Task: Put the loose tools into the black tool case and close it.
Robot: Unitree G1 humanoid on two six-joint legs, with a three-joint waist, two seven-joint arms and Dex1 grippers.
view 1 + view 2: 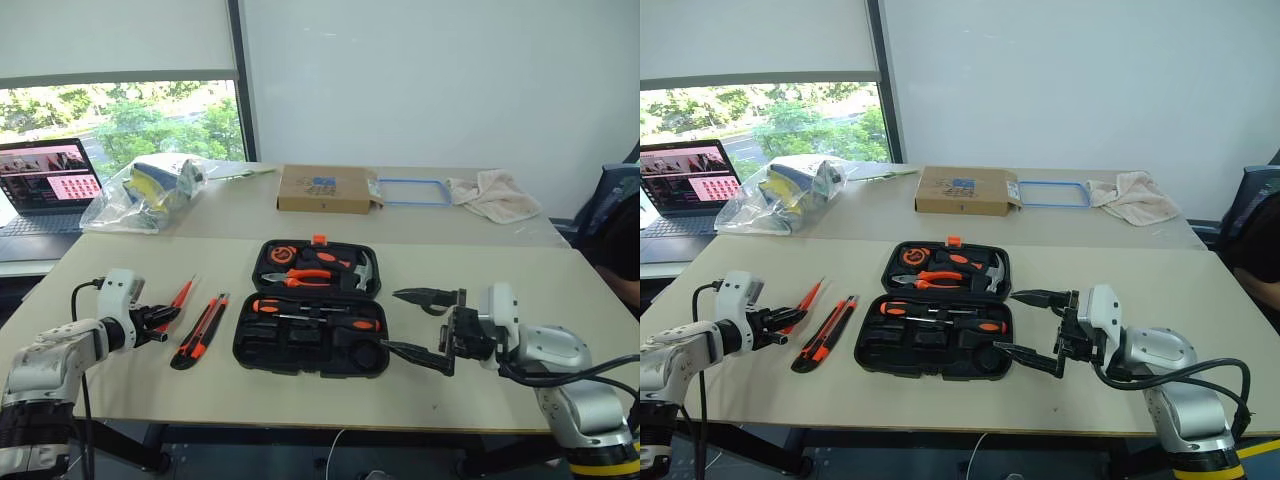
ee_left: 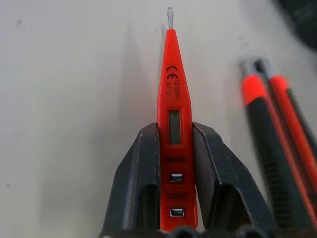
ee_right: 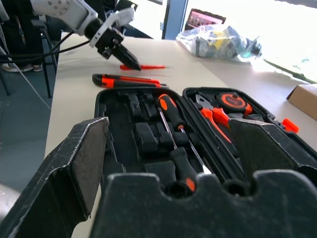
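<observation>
Slim orange tester screwdriver is clamped lengthwise by left gripper, left of black tool case; right gripper is held apart.

The slim tester screwdriver is bright orange with black lettering and a grey window, between the black fingers of the left gripper. The utility knife is orange and black. The tool case is black with an orange latch; the screwdrivers inside have orange-and-black handles. The worktop is pale beige.
</observation>
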